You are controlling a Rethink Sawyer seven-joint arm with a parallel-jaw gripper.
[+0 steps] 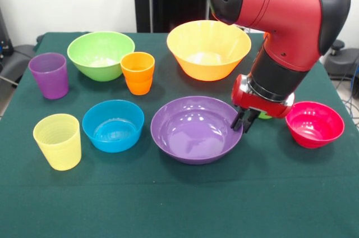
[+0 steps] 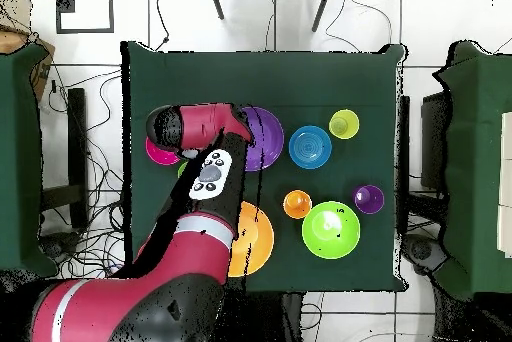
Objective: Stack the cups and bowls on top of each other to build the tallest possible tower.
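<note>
Green cloth covers the table (image 1: pixel 168 204) in the front view, and nothing is stacked: each piece stands alone. The gripper (image 1: pixel 243 121) hangs at the right rim of the purple bowl (image 1: pixel 193 128), its dark fingers close together with the rim between them. The pink-red bowl (image 1: pixel 314 123) sits to the right, and a sliver of something green (image 1: pixel 265 115) shows behind the wrist. The orange-yellow bowl (image 1: pixel 208 49), light green bowl (image 1: pixel 101 54) and orange cup (image 1: pixel 138 72) stand along the back; the purple cup (image 1: pixel 49 74), pale yellow cup (image 1: pixel 57 140) and blue bowl (image 1: pixel 113 125) are on the left.

From overhead, the arm (image 2: pixel 190 218) crosses the orange-yellow bowl (image 2: pixel 258 241) and ends over the purple bowl's (image 2: pixel 268 138) edge, hiding the fingers. The blue bowl (image 2: pixel 310 146) sits just beside it.
</note>
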